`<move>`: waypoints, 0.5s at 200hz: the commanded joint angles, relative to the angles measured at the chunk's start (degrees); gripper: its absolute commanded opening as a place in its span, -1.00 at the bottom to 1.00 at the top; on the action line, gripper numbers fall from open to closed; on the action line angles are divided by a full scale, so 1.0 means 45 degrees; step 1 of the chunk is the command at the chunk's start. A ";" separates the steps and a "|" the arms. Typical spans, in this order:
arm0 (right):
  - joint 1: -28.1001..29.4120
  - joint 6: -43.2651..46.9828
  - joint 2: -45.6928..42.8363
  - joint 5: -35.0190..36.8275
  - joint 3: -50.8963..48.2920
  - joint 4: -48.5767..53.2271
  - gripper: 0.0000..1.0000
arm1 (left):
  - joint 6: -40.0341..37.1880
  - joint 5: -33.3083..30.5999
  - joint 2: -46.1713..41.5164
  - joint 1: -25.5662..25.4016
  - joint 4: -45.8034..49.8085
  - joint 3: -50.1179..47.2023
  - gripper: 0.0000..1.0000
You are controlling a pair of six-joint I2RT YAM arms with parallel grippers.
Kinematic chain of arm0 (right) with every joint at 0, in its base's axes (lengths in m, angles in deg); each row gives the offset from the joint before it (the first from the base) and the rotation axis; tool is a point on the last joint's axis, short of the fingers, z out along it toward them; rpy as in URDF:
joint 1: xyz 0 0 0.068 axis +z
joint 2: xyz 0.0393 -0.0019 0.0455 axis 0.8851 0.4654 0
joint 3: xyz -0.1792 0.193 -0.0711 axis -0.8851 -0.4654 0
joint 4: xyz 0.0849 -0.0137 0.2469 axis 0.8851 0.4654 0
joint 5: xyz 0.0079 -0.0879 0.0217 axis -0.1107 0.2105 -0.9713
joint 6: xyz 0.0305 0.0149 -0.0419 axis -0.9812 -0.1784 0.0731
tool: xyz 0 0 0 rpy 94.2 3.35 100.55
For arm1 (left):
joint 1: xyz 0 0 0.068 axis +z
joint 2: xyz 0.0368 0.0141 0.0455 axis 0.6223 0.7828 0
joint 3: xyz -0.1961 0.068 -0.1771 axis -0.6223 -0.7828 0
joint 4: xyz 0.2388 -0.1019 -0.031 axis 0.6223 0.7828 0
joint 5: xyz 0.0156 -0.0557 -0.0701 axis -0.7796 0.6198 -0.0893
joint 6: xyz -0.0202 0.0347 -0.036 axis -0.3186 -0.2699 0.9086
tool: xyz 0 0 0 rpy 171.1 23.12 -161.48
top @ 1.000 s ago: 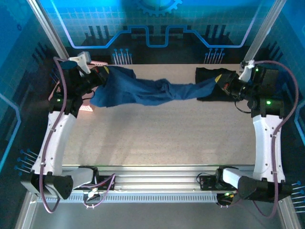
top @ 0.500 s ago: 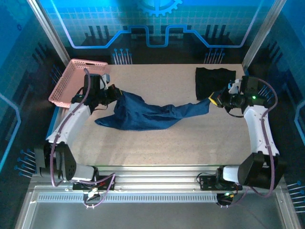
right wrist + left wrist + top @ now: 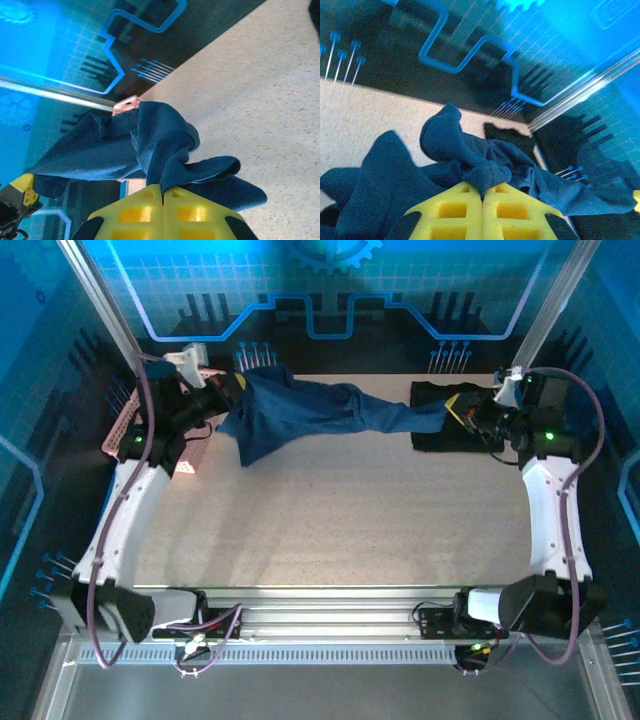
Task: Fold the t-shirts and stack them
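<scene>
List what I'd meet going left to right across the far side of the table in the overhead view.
pink basket → left gripper → navy t-shirt → black t-shirt

basket: mostly behind left arm
black shirt: partly under right gripper
navy shirt: cut off at left wrist view's bottom edge

I have both arms stretched far forward, wrists turned inward so the two grippers face each other. My left gripper has its yellow fingers pressed tight together, pinching a bunched fold of the navy t-shirt. Across from it, my right gripper has its fingers clamped the same way on the shirt's other end.
</scene>
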 commanded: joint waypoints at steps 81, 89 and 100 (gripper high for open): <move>-0.0245 -0.0913 -0.2625 -0.2988 -0.0641 0.2676 -1.00 | -0.2412 -0.0470 0.0030 -0.0036 0.1948 0.3370 -0.86; -0.0233 -0.0778 -0.2369 -0.2782 -0.0807 0.2710 -1.00 | -0.2578 -0.0377 0.0592 -0.0036 0.1929 0.3291 -0.86; -0.0191 -0.0651 -0.1855 -0.2545 -0.1097 0.2512 -1.00 | -0.2757 -0.0088 0.1611 -0.0027 0.1871 0.3219 -0.82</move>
